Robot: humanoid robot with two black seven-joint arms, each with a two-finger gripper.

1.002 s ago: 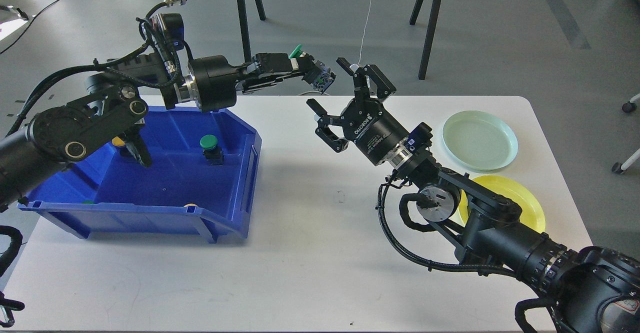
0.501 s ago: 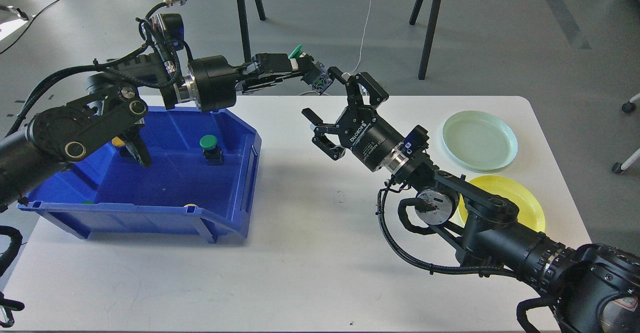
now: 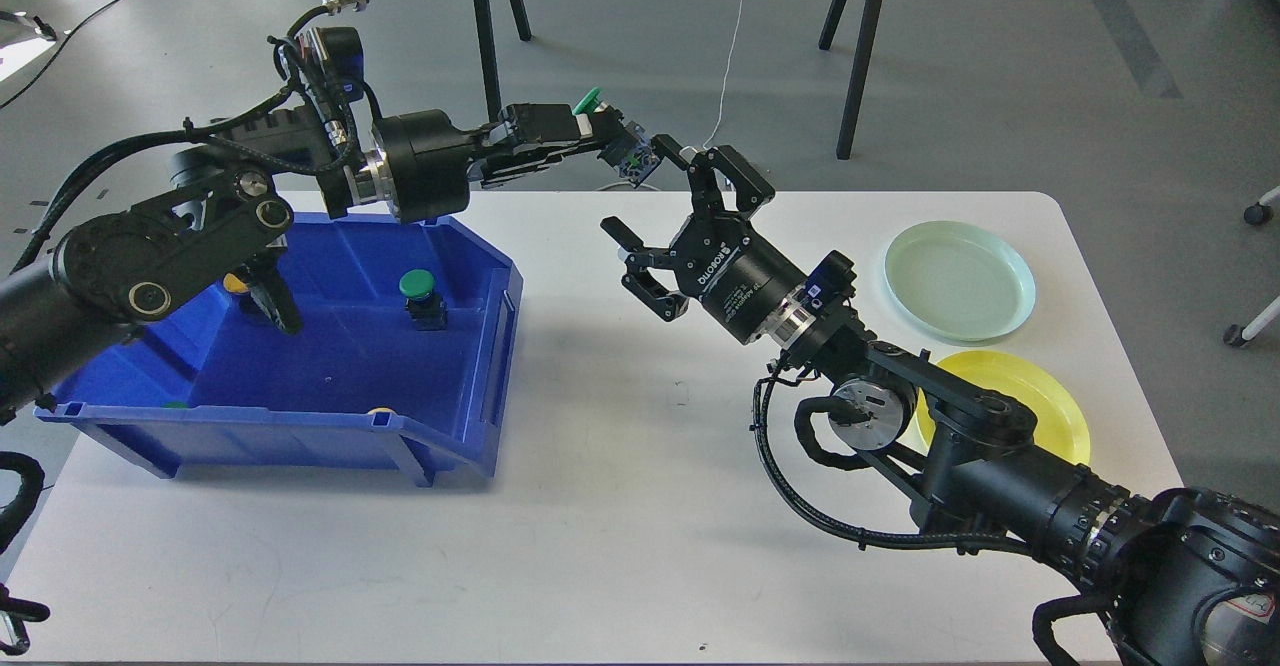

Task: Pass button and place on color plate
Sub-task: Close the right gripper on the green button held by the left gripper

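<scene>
The white table (image 3: 620,546) carries everything: a blue plastic bin (image 3: 300,386) on the left, and on the right a pale green plate (image 3: 960,281) with a yellow plate (image 3: 1050,411) just in front of it, partly hidden by the right arm. Inside the bin stands another green-capped push button (image 3: 420,296), with bits of other coloured caps near the walls.

The left gripper (image 3: 605,136) hangs above the table's far edge, clenched on a green-capped button (image 3: 625,146): the green cap sticks up behind the fingers and the small dark body with its terminals points toward the right arm. The right gripper (image 3: 665,221) sits just beside that body with its jaws spread wide, the tip of its upper finger touching it.

The button looks small, light and rigid, a hard plastic part with a smooth cap that would probably slip. The blocky body is likely the safer place to pinch, across its flat sides, leaving the cap free. Being green, it probably belongs on the pale green plate.
</scene>
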